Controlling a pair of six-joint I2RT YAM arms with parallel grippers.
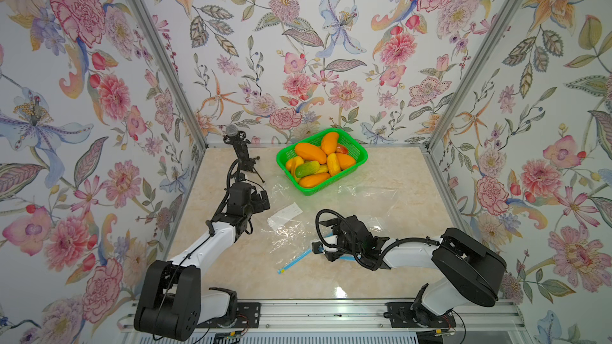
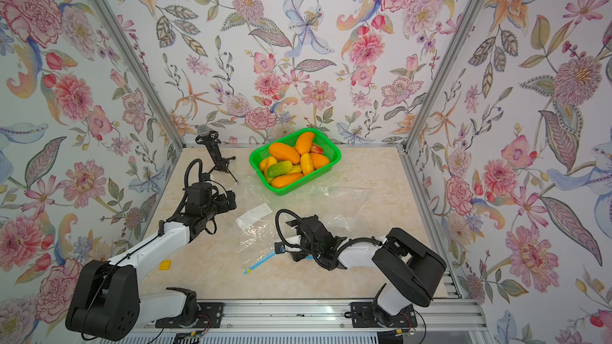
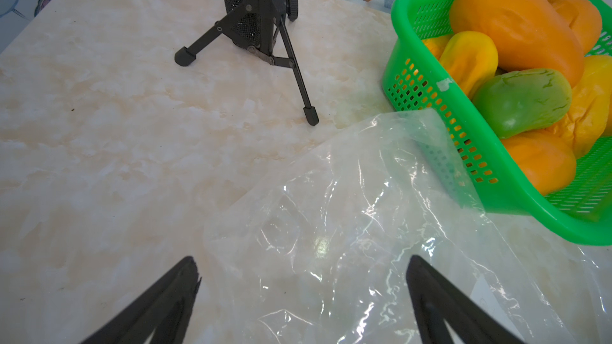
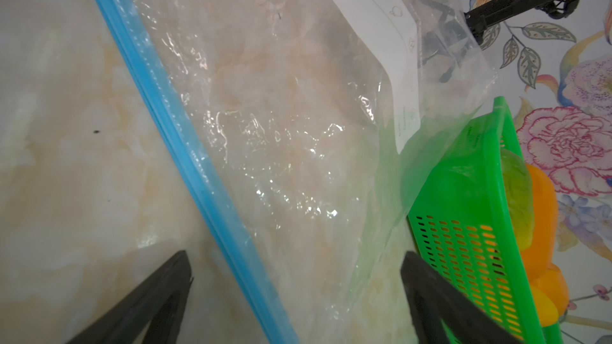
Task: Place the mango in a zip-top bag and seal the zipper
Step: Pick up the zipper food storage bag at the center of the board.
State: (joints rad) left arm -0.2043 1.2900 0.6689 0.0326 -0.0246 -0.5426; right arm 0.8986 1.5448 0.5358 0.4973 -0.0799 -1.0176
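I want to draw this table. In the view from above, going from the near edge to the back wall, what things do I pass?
In a top view: blue zipper → white label → green basket.

Left tool (image 3: 302, 259) and right tool (image 4: 295, 254) — both gaping wide, angled downward.
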